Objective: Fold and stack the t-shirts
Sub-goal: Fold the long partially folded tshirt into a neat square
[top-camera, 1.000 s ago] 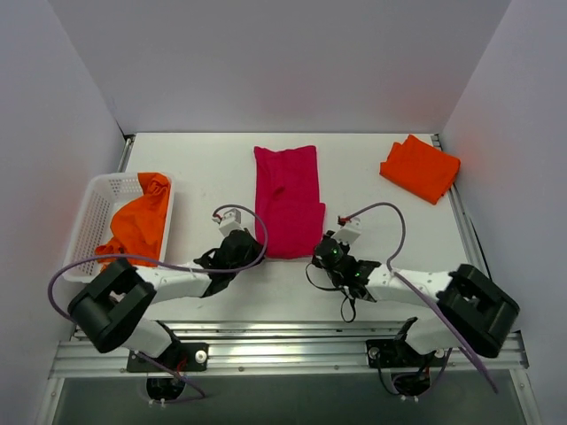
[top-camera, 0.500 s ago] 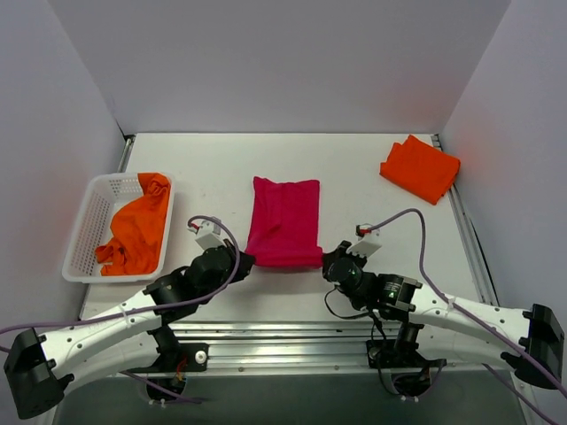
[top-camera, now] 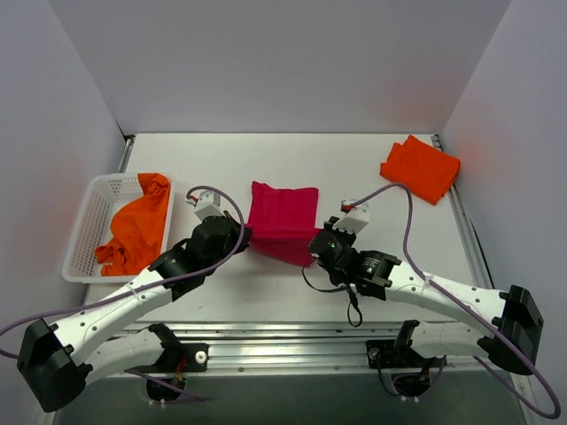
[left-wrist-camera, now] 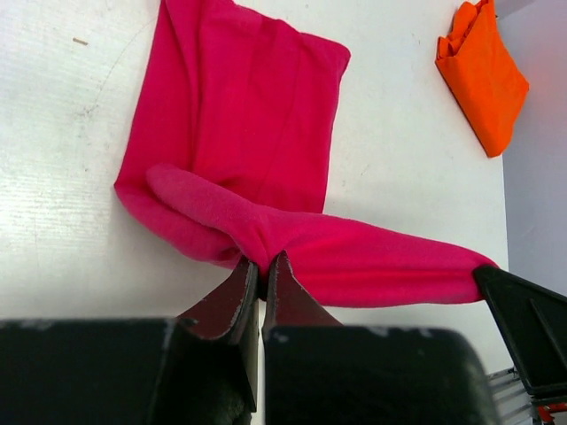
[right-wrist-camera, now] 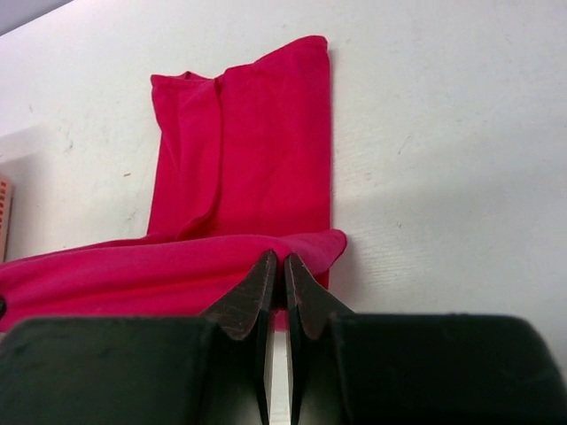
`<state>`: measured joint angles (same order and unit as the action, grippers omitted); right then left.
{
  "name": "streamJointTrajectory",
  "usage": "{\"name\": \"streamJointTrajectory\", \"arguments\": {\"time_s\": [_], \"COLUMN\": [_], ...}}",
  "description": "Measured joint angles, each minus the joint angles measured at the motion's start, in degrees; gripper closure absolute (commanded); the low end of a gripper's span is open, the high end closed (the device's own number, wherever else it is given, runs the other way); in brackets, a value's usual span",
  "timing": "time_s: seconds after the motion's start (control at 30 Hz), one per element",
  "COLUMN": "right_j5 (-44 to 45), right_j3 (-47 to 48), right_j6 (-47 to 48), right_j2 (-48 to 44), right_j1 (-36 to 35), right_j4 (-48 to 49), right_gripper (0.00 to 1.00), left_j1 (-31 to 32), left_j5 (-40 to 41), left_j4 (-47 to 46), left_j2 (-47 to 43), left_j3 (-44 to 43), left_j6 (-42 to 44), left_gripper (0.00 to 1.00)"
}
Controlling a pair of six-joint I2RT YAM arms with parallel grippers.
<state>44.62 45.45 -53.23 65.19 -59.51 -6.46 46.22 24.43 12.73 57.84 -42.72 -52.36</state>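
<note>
The crimson t-shirt lies at the table's middle, its near edge lifted off the table and carried back over the rest. My left gripper is shut on the near left corner; in the left wrist view the cloth is pinched between the jaws. My right gripper is shut on the near right corner, also seen in the right wrist view with the shirt stretched between both grippers. A folded orange t-shirt lies at the back right. Another orange t-shirt lies crumpled in the basket.
A white mesh basket stands at the left of the table. White walls close in the left, back and right sides. The folded orange shirt also shows at the top right of the left wrist view.
Both grippers have moved away from me with the shirt's near edge, lifting it and folding it back over the far part. The visible shirt has grown shorter front to back.
</note>
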Motion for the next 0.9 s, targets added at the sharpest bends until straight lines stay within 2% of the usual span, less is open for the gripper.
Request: {"name": "streamJointTrajectory", "arguments": {"time_s": [0.27,0.4,0.43,0.47,0.5,0.53,0.57,0.6,0.7,0.73,0.8,0.87,0.9], "right_j5": [-5.8,-10.1,-11.4,-12.4,-13.1,-12.8,-12.1,-11.8,-10.8,-10.5,-9.8,-9.0,-9.1], "right_j3": [1.5,6.5,9.0,13.6,18.2,24.3,32.0,40.0,60.8,65.0,65.1,60.0,56.5], "right_j6": [5.3,8.4,9.1,9.9,10.4,11.0,11.9,12.5,13.9,14.1,14.5,14.9,15.0], "right_j2": [5.9,15.2,19.1,24.6,29.9,36.1,42.5,49.1,64.7,67.8,68.6,65.2,62.7], "right_j1": [9.0,16.1,18.5,21.5,24.0,26.6,29.1,31.5,37.0,38.4,40.5,41.2,41.0], "right_j4": [7.2,12.5,13.6,14.2,14.8,13.5,11.8,11.0,3.4,1.9,-0.2,-0.6,-0.2], "right_gripper": [1.0,1.0,0.98,0.79,0.4,0.26,0.05,0.0,0.0,0.0,0.0,0.0,0.0], "left_j1": [-8.7,-15.7,-17.4,-18.9,-20.4,-21.9,-23.6,-25.3,-29.3,-30.3,-32.0,-33.2,-33.6], "left_j5": [-8.4,-14.5,-16.1,-17.6,-19.1,-20.6,-22.8,-24.6,-29.8,-31.3,-33.2,-34.6,-35.1], "left_j4": [-6.4,-11.6,-12.6,-13.7,-14.7,-15.2,-15.2,-14.6,-9.4,-7.5,-4.4,-3.5,-5.0], "left_j2": [7.9,19.5,23.8,28.8,34.3,40.1,47.4,55.1,75.4,79.9,82.7,80.7,77.9], "left_j3": [-2.7,-8.1,-11.3,-15.3,-19.9,-25.9,-34.4,-43.8,-72.4,-79.2,-82.6,-78.9,-73.8], "left_j6": [1.2,2.2,2.8,3.7,5.1,6.5,7.3,8.2,10.8,11.3,12.7,13.9,14.2], "left_gripper": [0.98,0.96,0.89,0.66,0.06,0.06,0.06,0.06,0.06,0.06,0.06,0.06,0.06]}}
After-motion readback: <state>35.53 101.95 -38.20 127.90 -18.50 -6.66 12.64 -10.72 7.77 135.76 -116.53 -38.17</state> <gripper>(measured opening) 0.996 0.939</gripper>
